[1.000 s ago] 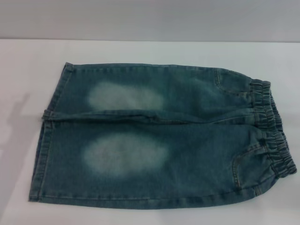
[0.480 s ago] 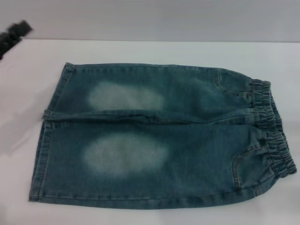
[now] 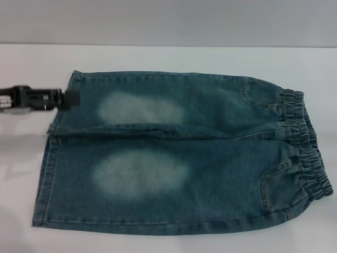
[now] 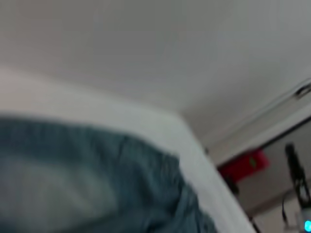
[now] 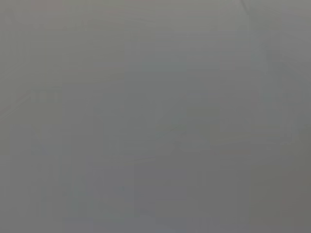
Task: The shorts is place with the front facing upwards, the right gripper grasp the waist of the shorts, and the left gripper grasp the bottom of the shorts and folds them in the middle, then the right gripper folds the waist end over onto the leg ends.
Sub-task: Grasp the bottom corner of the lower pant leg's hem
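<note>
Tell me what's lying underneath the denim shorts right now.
The shorts lie flat on a white table, which shows all round them. Anything beneath the fabric itself is covered. The left gripper is at the far leg's hem; the right gripper is out of view.

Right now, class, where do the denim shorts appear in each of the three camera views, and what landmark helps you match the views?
Head view: the shorts lie flat across the middle, leg hems by the left pincer, elastic waist at the right.
Left wrist view: they fill the lower left.
Right wrist view: not in it, only plain grey.
Shared landmark: the white table bordering the denim.
</note>
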